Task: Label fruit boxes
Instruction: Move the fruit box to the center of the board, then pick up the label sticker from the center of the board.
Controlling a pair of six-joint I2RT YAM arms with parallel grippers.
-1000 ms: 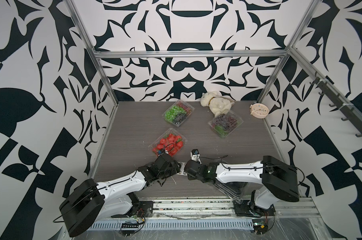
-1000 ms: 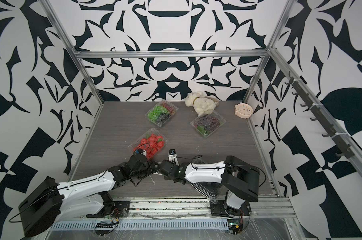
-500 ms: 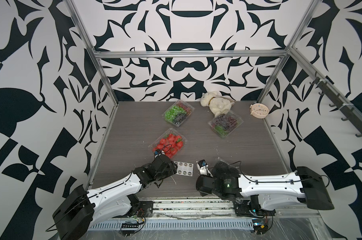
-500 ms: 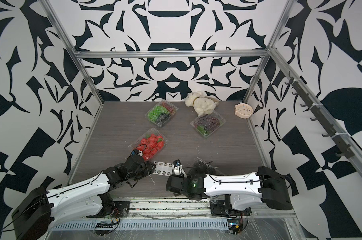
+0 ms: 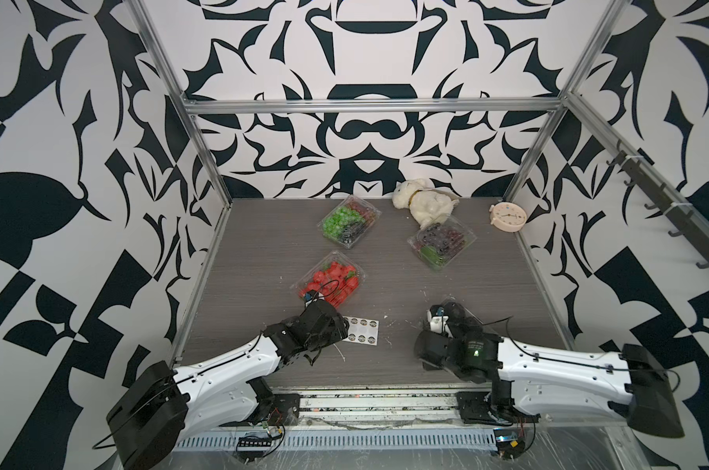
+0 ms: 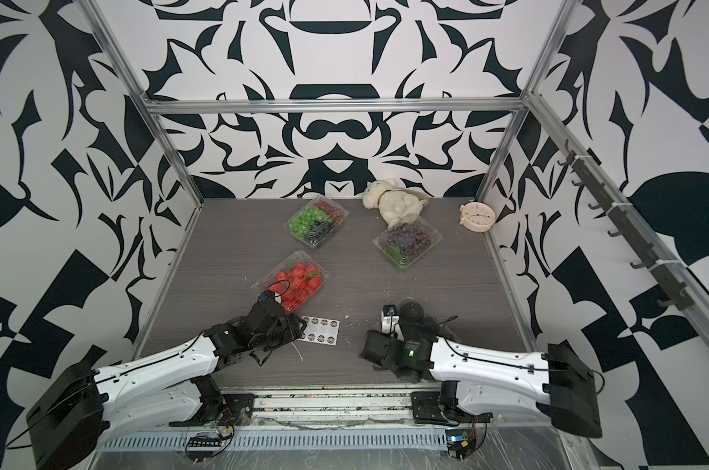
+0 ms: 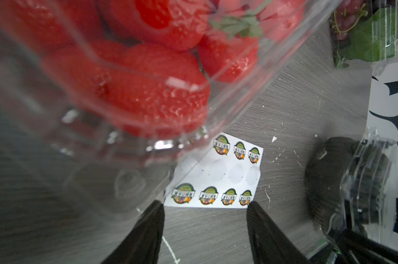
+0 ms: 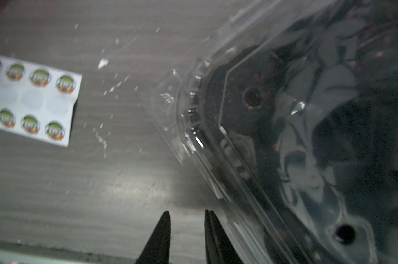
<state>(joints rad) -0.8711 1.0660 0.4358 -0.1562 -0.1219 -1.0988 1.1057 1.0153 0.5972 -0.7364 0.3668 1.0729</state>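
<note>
— Left end effector [image 7: 204, 205]?
— Jaws apart, empty, at the sticker sheet [image 7: 218, 173], beside the strawberry box [image 5: 330, 283].
— Grapes?
— Green grape box [image 5: 349, 221], dark grape box [image 5: 442, 242], by the worktop's [image 5: 263, 244] far edge.
— Right end effector [image 8: 185, 213]?
— Slightly parted, empty, beside the avocado box [image 8: 284, 114], front right.

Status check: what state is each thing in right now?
strawberry punnet: closed, lying flat.
greener grape punnet: closed, lying flat.
darker grape punnet: closed, lying flat.
avocado punnet: partly hidden; lid unclear.
sticker sheet: middle row peeled off, outer rows intact.
left gripper: open, empty, at the sheet's edge.
right gripper: narrowly open, empty, beside avocado punnet.
plush dog: lying on its side.
</note>
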